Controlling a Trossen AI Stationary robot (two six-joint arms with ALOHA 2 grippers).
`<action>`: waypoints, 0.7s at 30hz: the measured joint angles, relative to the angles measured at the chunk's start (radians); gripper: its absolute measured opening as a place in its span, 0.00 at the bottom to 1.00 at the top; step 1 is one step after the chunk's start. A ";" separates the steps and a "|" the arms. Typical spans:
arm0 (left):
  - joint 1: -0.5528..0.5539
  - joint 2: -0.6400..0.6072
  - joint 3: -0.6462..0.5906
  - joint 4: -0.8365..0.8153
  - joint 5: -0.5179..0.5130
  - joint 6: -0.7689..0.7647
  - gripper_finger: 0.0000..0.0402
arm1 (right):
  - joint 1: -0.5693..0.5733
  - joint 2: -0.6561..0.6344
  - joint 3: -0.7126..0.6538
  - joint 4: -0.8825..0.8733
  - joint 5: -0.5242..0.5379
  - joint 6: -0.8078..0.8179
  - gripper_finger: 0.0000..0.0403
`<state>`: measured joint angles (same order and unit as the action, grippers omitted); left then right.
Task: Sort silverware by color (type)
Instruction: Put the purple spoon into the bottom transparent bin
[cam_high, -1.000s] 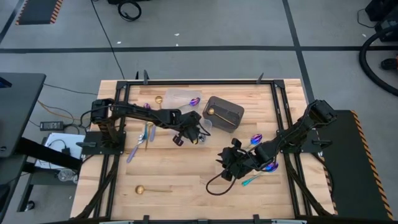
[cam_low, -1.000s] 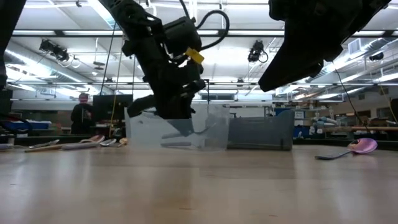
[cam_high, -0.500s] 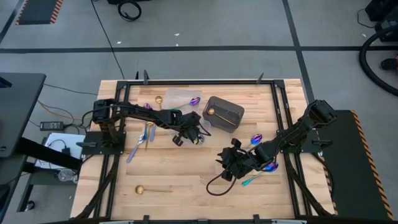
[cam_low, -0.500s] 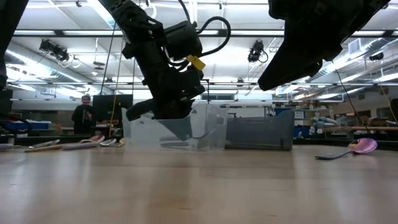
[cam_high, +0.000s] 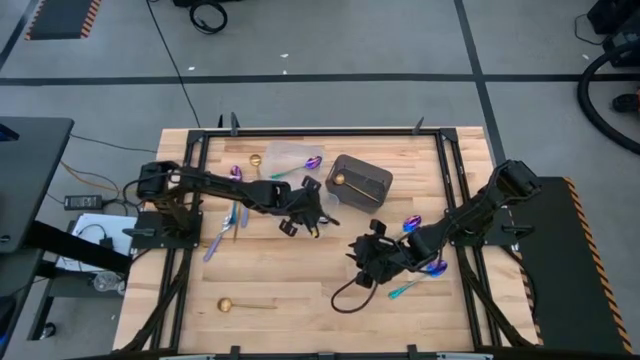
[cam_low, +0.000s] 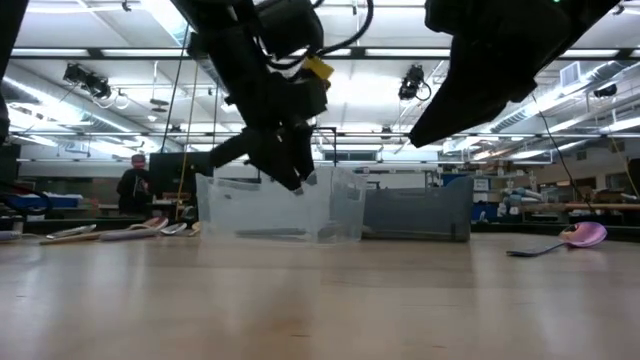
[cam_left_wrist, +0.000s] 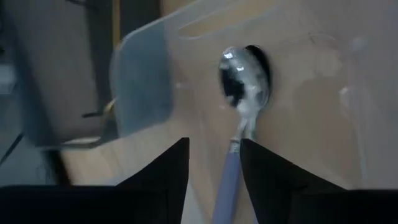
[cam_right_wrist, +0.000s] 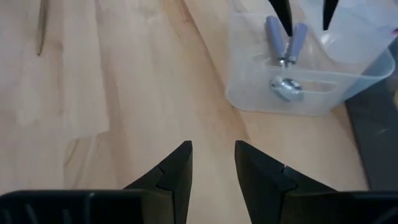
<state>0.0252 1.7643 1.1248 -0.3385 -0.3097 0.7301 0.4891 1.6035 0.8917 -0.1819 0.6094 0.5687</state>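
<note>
Left hand (cam_high: 312, 224), fingers apart, hovers over the clear tub (cam_right_wrist: 298, 74); the lavender-handled spoon (cam_left_wrist: 242, 106) lies lengthwise directly beneath it.

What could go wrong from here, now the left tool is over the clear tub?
The left tool hangs open just above the clear tub, where a lavender-handled spoon lies; a careless retreat might clip the tub's wall and shift it. The right tool waits well above the table near the teal-handled spoons; its arm may sweep them.
</note>
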 joint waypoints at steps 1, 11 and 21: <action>-0.005 -0.010 0.000 -0.013 -0.024 -0.013 0.37 | -0.006 0.000 0.000 0.001 0.000 -0.008 0.32; -0.045 -0.149 0.001 -0.113 -0.077 -0.195 0.36 | -0.067 0.000 0.000 0.014 -0.004 -0.147 0.32; -0.053 -0.269 0.001 -0.234 -0.056 -0.472 0.36 | -0.141 0.000 0.000 0.031 -0.064 -0.236 0.32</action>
<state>-0.0280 1.4956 1.1255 -0.5727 -0.3657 0.2581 0.3483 1.6035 0.8921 -0.1507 0.5454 0.3324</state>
